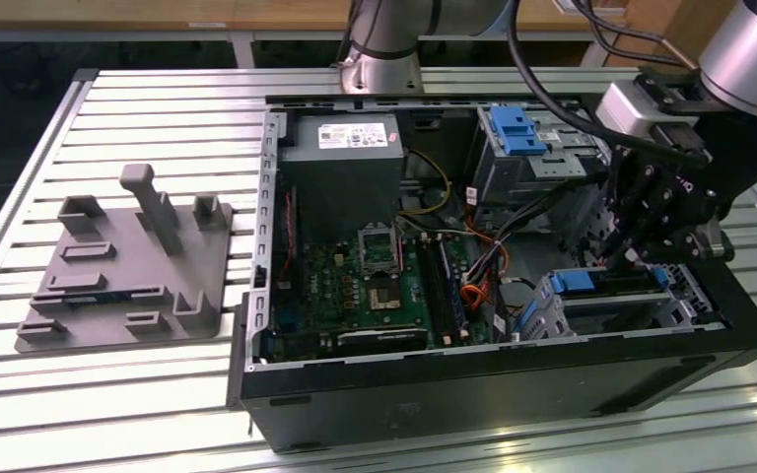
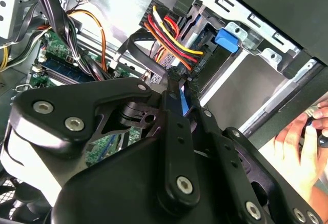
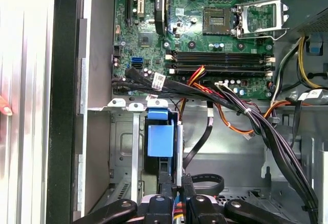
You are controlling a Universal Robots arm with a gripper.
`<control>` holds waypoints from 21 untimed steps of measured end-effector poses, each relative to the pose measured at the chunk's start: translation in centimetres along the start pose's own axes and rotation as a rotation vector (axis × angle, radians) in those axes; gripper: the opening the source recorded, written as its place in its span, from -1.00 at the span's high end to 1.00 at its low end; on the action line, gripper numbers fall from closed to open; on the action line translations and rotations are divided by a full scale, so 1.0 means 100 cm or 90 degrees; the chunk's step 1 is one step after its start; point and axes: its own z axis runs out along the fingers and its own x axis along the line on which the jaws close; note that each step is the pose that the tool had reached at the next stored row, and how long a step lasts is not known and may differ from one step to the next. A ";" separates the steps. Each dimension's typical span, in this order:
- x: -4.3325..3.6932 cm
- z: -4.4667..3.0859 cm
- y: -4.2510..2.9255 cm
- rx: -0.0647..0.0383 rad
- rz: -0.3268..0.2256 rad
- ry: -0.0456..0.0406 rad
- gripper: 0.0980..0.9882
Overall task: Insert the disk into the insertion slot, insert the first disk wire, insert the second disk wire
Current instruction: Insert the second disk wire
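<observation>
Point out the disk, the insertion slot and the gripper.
the disk (image 3: 160,139): first wrist view, on its blue carrier face.
the insertion slot (image 3: 119,147): first wrist view, on the grey metal bay wall beside the disk.
the gripper (image 3: 174,183): first wrist view, between its black fingertips below the disk.

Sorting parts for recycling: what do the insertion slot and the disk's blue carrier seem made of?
The insertion slot looks like bare grey sheet metal: thin folded edges, punched holes, dull sheen. The disk's blue carrier looks like moulded plastic: uniform bright colour, smooth matte surface, rounded edges.
</observation>
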 end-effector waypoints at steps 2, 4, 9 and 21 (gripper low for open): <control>0.0001 0.0004 0.0000 0.000 0.000 -0.0001 0.78; 0.0004 0.0007 0.0000 0.000 0.000 -0.0001 0.78; 0.0015 0.0016 -0.0001 0.000 0.000 -0.0002 0.78; 0.0023 0.0041 -0.0001 0.000 -0.003 0.0000 0.78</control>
